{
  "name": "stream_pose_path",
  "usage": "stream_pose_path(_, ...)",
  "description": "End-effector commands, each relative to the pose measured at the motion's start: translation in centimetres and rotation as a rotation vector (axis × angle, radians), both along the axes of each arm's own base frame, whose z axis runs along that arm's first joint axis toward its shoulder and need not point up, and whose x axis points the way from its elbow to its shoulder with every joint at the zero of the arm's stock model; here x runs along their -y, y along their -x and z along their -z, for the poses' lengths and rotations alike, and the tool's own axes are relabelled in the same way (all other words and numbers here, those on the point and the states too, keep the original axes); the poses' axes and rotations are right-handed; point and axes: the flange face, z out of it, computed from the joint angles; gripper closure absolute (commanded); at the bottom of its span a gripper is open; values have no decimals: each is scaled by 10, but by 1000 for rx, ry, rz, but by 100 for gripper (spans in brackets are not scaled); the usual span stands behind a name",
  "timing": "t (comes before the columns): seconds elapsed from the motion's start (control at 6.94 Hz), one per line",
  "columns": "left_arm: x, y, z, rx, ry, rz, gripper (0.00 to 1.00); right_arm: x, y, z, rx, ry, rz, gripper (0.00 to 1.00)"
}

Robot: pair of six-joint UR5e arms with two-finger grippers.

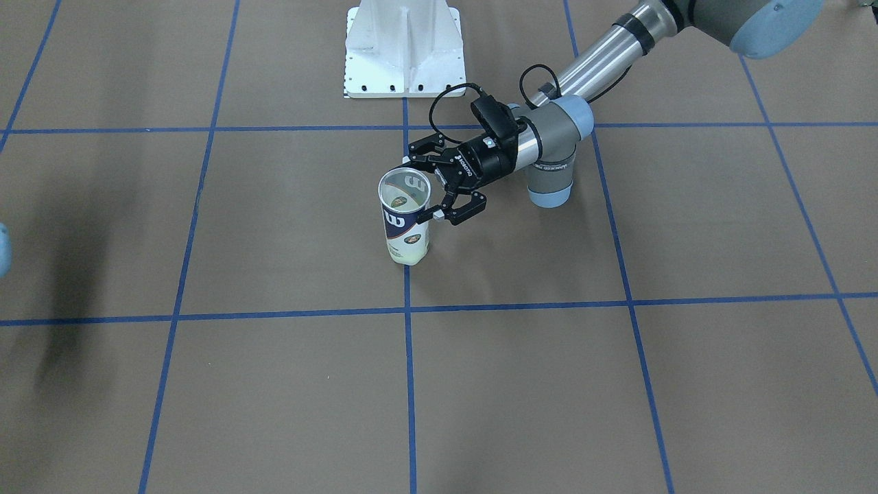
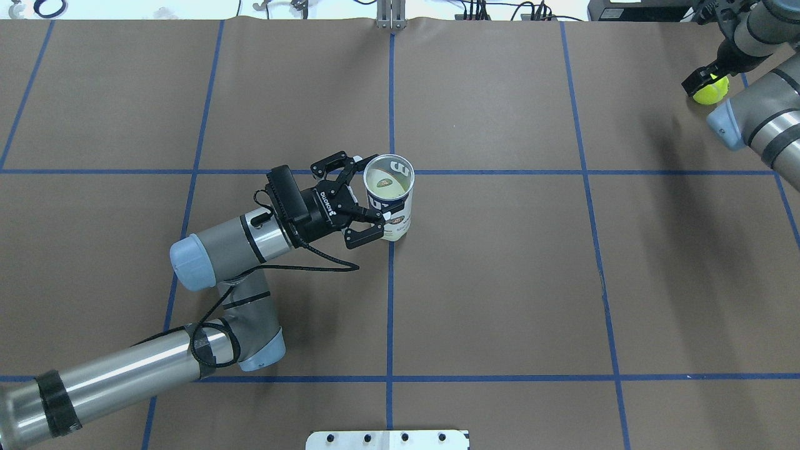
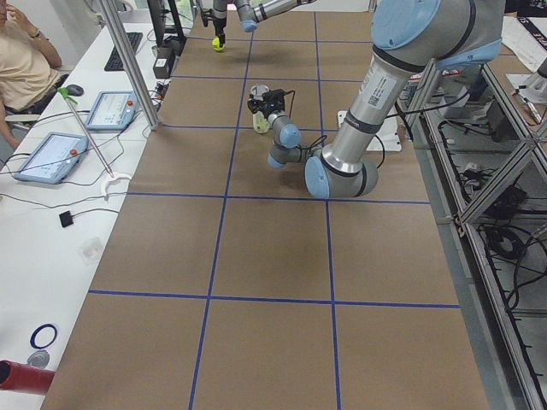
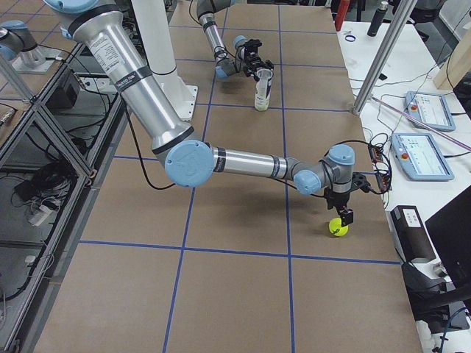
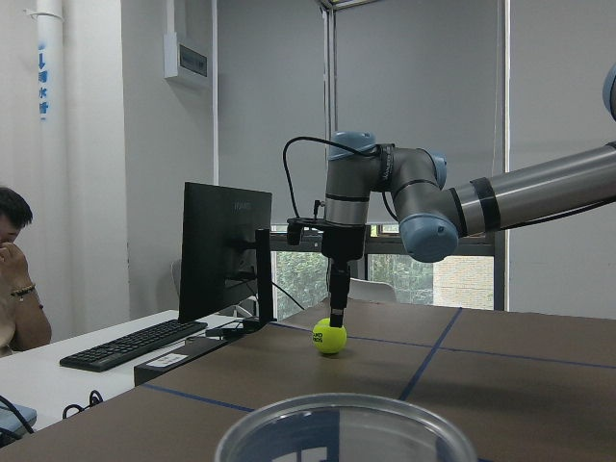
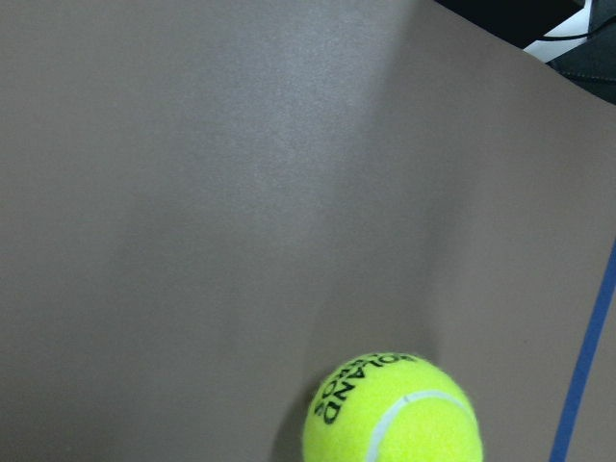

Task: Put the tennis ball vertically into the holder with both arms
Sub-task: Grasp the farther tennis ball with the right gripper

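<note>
The holder [image 2: 389, 197], a clear can with a white and navy label, stands upright near the table's middle with its mouth up; it also shows in the front view [image 1: 405, 219]. My left gripper [image 2: 369, 199] reaches in from the side with one finger on each side of the can, shut on it [image 1: 422, 189]. The can's rim [image 5: 346, 423] fills the bottom of the left wrist view. The tennis ball [image 2: 712, 90] lies on the table at the far right [image 4: 337, 228] [image 6: 393, 409]. My right gripper [image 2: 705, 81] points straight down over it, fingers open at the ball's upper part [image 5: 334, 322].
The white metal pedestal base [image 1: 405, 48] stands at the robot's side of the table [image 2: 387, 439]. Desks with monitors, a keyboard and tablets line the far edge [image 4: 419, 125]. A person sits beyond the desks, toward the right.
</note>
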Motion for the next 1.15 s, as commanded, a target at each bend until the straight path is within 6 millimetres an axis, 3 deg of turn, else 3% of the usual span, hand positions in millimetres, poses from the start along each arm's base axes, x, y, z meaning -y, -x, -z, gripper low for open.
stream_pose_path(0.0, 0, 0, 1, -1, 0, -1, 8, -1, 17, -8, -91, -31, -7, 1)
stream_pose_path(0.14, 0, 0, 1, -1, -1, 0, 8, -3, 21, -11, -101, -32, -3, 3)
stream_pose_path(0.43, 0, 0, 2, -3, 0, -1, 8, -5, 26, -17, -157, -46, -13, 78)
stream_pose_path(0.58, -1, -1, 2, -3, 0, -2, 8, -3, 20, -15, -168, -64, 4, 100)
stream_pose_path(0.72, -1, -1, 2, -3, 0, -2, 8, 4, 7, -2, -156, -79, -17, 100)
stream_pose_path(1.01, 0, -1, 3, -3, 0, -1, 8, 11, -13, 68, -26, -25, -17, 100)
